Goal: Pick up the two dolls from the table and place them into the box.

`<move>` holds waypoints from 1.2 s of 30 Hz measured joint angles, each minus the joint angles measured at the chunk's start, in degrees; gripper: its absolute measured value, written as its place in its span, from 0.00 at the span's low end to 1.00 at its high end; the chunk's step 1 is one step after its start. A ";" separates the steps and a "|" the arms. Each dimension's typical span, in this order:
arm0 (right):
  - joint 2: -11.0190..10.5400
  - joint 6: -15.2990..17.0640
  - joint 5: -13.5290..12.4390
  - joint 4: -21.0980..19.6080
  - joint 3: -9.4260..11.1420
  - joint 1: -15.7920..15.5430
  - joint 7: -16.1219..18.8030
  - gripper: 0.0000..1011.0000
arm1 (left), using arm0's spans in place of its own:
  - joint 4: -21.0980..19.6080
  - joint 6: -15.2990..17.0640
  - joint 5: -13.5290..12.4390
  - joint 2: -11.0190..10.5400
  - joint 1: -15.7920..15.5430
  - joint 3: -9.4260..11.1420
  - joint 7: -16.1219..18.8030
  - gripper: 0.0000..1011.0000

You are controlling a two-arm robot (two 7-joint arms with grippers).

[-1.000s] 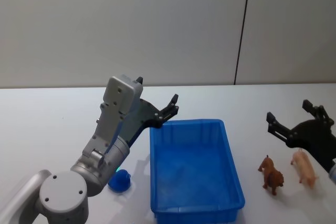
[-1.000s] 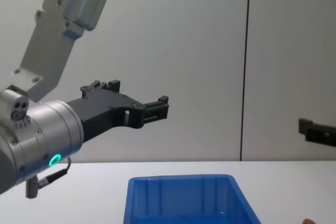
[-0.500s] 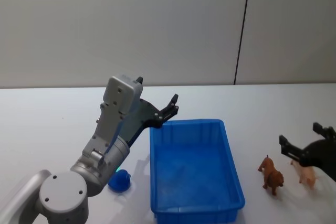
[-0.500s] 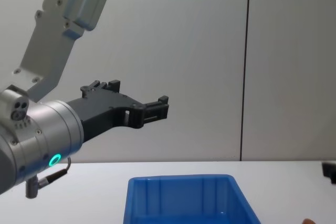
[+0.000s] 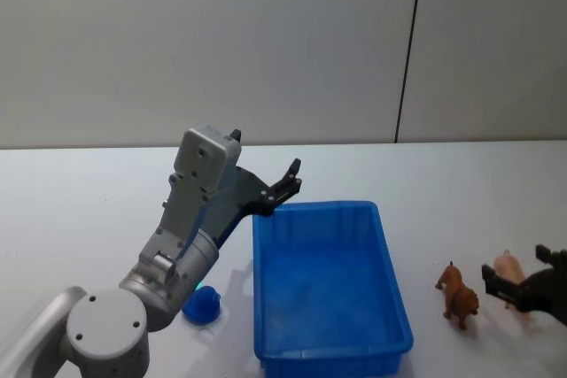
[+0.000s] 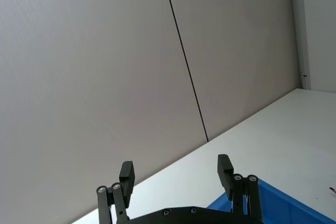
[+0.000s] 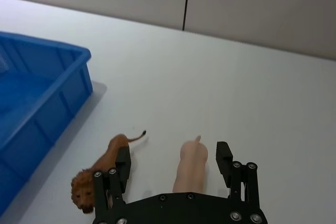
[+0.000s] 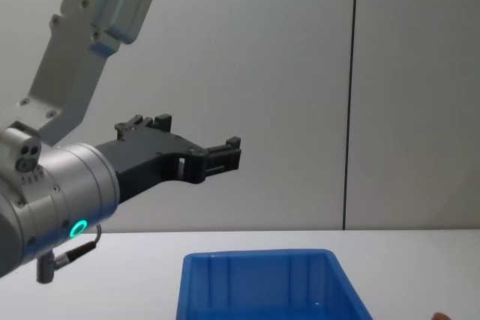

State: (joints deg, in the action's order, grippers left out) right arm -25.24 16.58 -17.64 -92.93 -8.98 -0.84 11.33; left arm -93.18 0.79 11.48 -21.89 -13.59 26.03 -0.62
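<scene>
The pale pink doll lies on the white table right of the blue box. My right gripper is open and low over it. In the right wrist view the pink doll lies between the spread fingers of the right gripper, which are not touching it. The dark blue doll sits on the table by the box's left wall, partly hidden behind my left arm. My left gripper hangs open in the air above the box's far left corner, holding nothing.
A brown lion toy stands between the box and the pink doll, close beside one finger of the right gripper. The box holds nothing. Open table lies behind the box and to the far left.
The right gripper has dropped and drawn back toward me, from above and behind the pink doll down to straddle it, leaving the chest view. The left arm has not moved.
</scene>
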 joint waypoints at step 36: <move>1.95 1.89 1.85 7.20 -1.42 1.54 -0.69 0.60 | 0.00 0.00 0.00 0.00 0.00 0.00 0.00 0.99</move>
State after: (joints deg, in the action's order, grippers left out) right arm -23.29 18.47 -15.79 -85.72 -10.39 0.71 10.64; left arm -93.18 0.79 11.48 -21.89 -13.59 26.03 -0.62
